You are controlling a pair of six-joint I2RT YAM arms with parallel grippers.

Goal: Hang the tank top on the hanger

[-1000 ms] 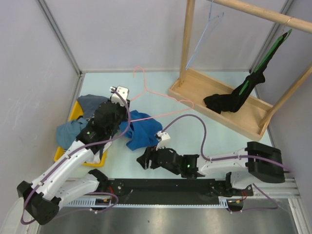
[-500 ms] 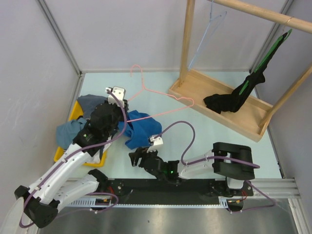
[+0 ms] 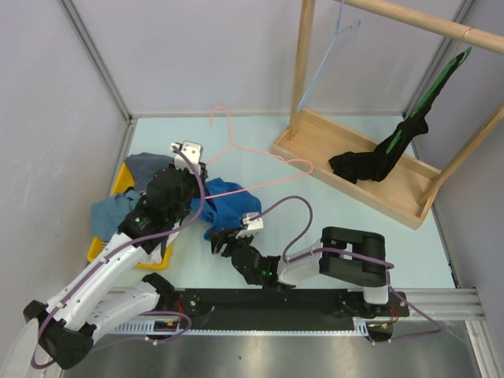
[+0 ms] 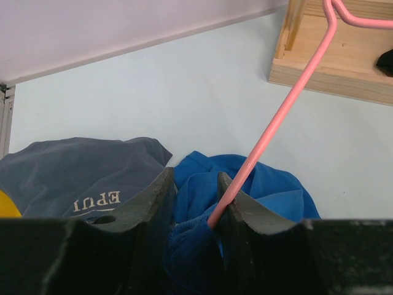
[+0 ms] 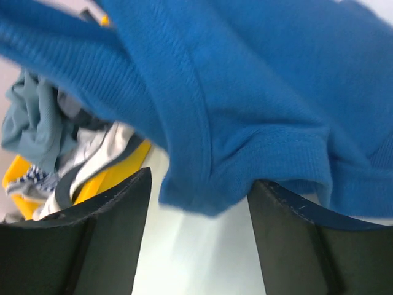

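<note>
The royal-blue tank top point(image 3: 230, 206) hangs from my left gripper above the table beside the yellow bin. The pink wire hanger point(image 3: 272, 154) slants from its hook at the back down into the fabric. My left gripper point(image 3: 201, 191) is shut on the hanger's lower wire point(image 4: 288, 98), with a fold of the tank top point(image 4: 270, 190) also between the jaws. My right gripper point(image 3: 224, 240) is open at the tank top's near edge. In the right wrist view the blue hem point(image 5: 245, 92) hangs just above and between its fingers point(image 5: 199, 203), not gripped.
A yellow bin point(image 3: 120, 183) at the left holds a grey-navy printed shirt point(image 3: 150, 165) and a teal garment point(image 3: 110, 213). A wooden rack point(image 3: 354, 169) stands at the back right with a light blue hanger point(image 3: 327, 59) and a green hanger with black cloth point(image 3: 394, 150).
My right gripper has swept left and forward to the tank top's near edge. My left gripper with the hanger shifted slightly left early on, then held still.
</note>
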